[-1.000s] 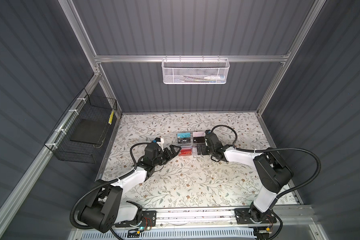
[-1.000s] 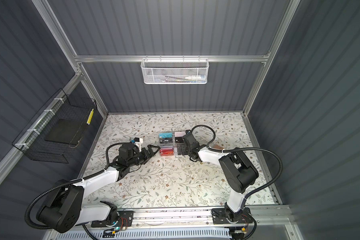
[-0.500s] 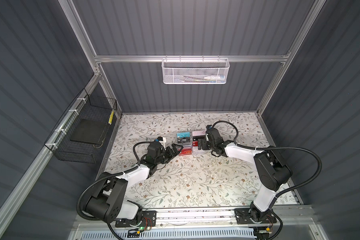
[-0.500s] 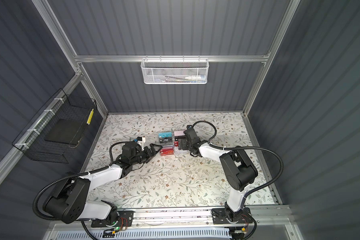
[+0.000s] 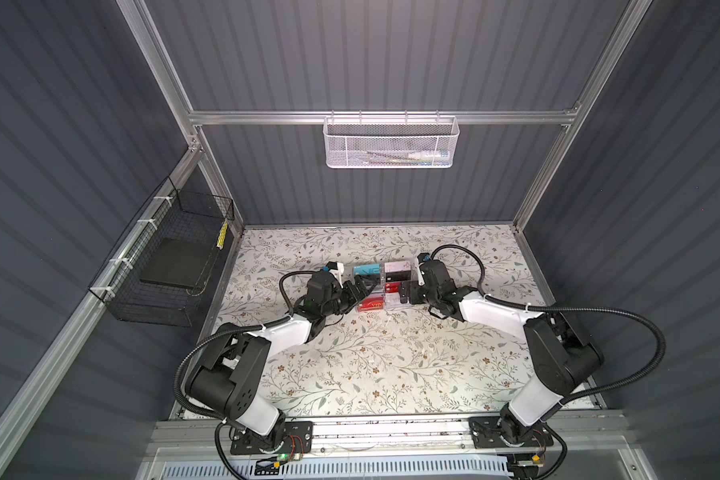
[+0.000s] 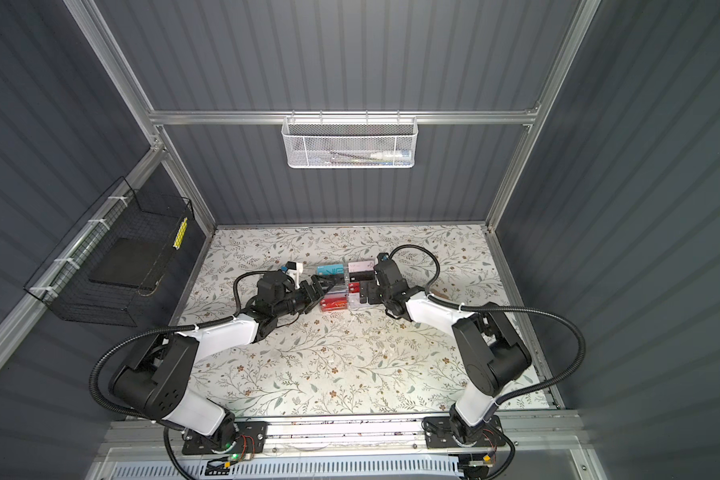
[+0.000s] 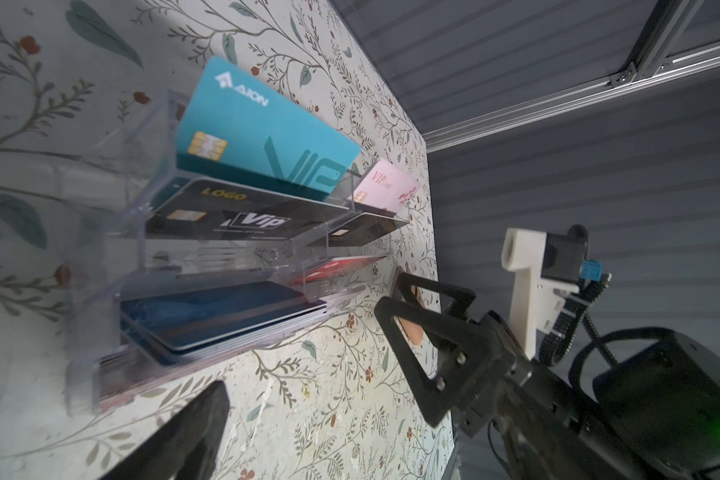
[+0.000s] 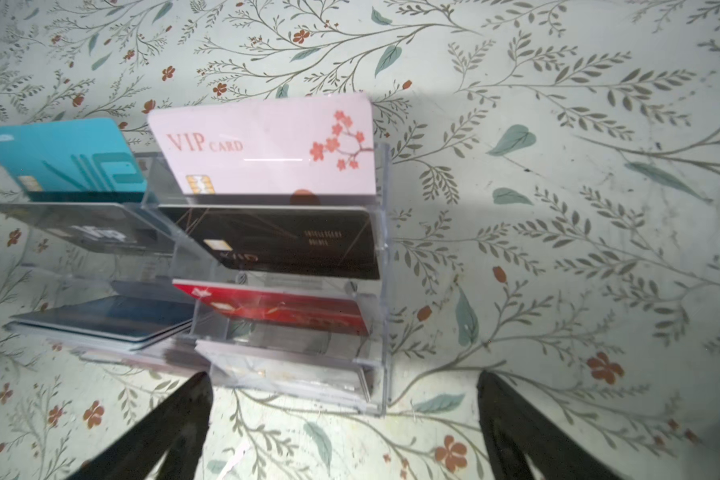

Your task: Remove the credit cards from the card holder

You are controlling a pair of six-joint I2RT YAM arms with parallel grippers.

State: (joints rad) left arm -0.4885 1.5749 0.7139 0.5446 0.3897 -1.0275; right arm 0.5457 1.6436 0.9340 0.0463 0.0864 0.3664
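Presently both are spread wide, gripping nothing: the left hand just beside the clear tiered card holder on its left, the right hand on its right. Credit cards sit in its slots, toward the back of the desk

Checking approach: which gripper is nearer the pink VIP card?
Right. The right gripper is at the pink card's end of the rack; the left gripper is at the teal card's end.

Card holder on floral table.
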